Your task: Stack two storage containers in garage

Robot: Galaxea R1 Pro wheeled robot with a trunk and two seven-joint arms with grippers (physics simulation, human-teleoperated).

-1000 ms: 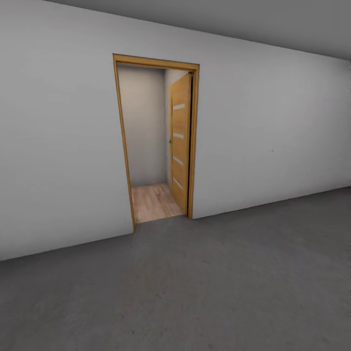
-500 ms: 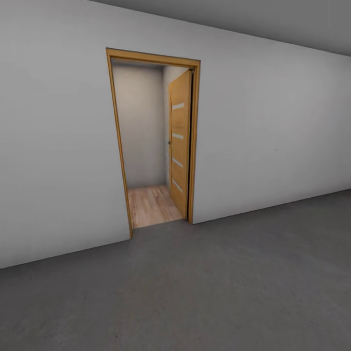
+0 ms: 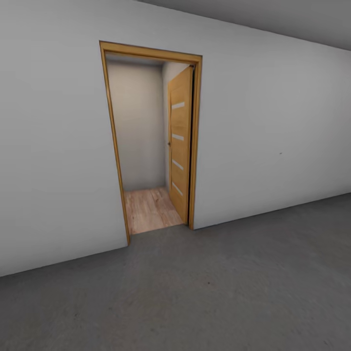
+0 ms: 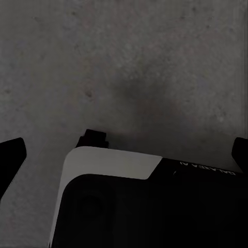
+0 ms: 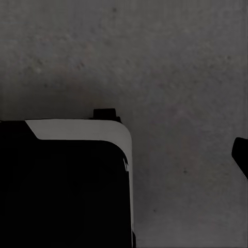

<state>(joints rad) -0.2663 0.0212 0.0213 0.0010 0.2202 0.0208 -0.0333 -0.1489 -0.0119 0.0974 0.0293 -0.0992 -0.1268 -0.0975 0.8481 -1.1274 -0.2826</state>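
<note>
A grey concrete floor [image 3: 219,292] is seen in the head view, with a white wall [image 3: 273,122] behind it. At about eleven o'clock a wooden door frame [image 3: 113,146] is set in this wall, and the slatted door [image 3: 179,146] is swung inward. Light wood planks [image 3: 148,209] are seen beyond the threshold.

From the concrete floor and bare walls, the robot is judged to be in the garage, facing the way out. No container is seen, so it cannot be told where either one lies or how much carrying is done.

In the left wrist view, dark finger tips [image 4: 11,155] are spread far apart over bare concrete, with nothing held. In the right wrist view one tip [image 5: 242,152] is seen at three o'clock; its opening cannot be told.
</note>
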